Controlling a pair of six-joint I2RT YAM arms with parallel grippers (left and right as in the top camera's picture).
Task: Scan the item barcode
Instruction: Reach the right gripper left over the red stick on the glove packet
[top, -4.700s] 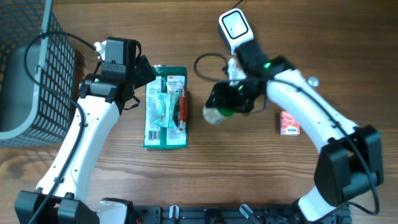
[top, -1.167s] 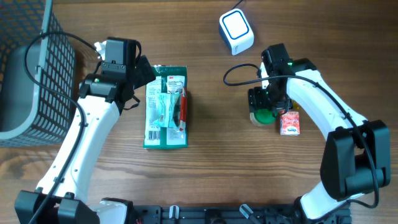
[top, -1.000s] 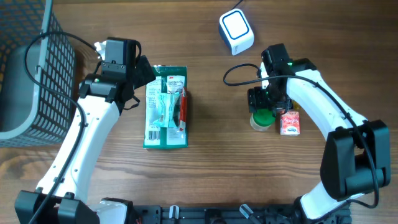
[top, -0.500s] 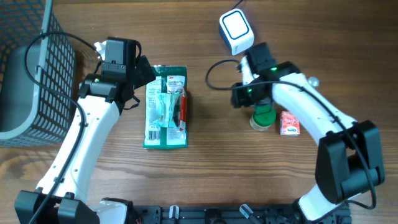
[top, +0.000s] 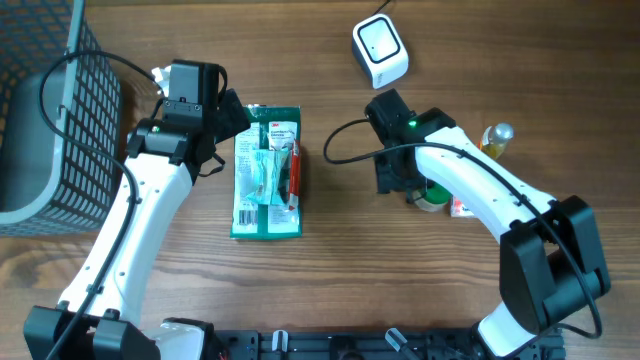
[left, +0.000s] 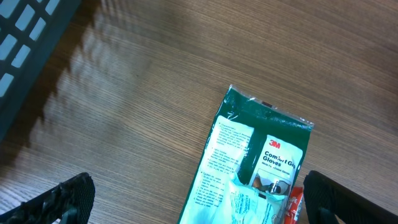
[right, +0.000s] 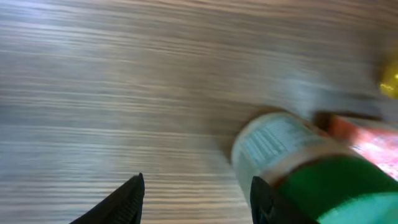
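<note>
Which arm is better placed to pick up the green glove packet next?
Left. The left gripper, open and empty, hovers at the top edge of the glove packet. The right gripper, also open, is farther off, beside the green-capped jar.

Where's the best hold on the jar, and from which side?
Probably take the jar by its white body under the green lid, right pincer coming from its left: it seems upright, and the pink box crowds its right side.

Shop-checkout test bench, barcode scanner (top: 380, 50), packaged gloves (top: 266, 172), mesh basket (top: 88, 120), wooden table (top: 340, 270)
</note>
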